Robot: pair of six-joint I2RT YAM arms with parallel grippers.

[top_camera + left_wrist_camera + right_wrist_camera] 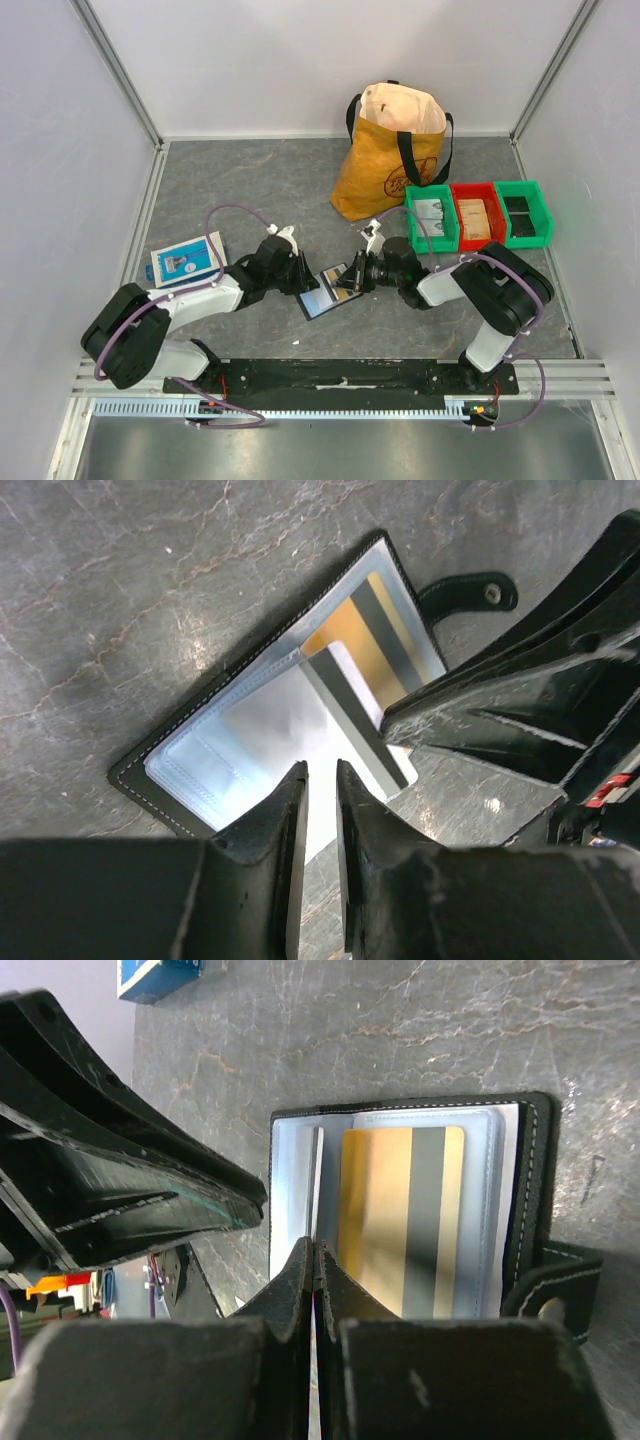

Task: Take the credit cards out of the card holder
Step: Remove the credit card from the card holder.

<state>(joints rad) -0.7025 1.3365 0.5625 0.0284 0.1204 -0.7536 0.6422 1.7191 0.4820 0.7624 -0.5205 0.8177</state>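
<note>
The black card holder [318,303] lies open on the grey table between both grippers, its clear sleeves up [240,740]. An orange credit card [380,1220] with a grey stripe sits in the right-hand sleeve. A pale credit card [345,695] with a grey stripe sticks out of the holder at a slant, and in the right wrist view it shows only as a thin edge [317,1170]. My right gripper [316,1245] is shut on that pale card. My left gripper [320,770] hovers over the left sleeve, its jaws a narrow gap apart with nothing between them.
A blue-and-white flat box [185,258] lies at the left. A yellow tote bag [395,150] stands at the back. Beside it are a green bin [432,217], a red bin [477,215] and another green bin [523,212]. The holder's strap tab [470,592] points outward.
</note>
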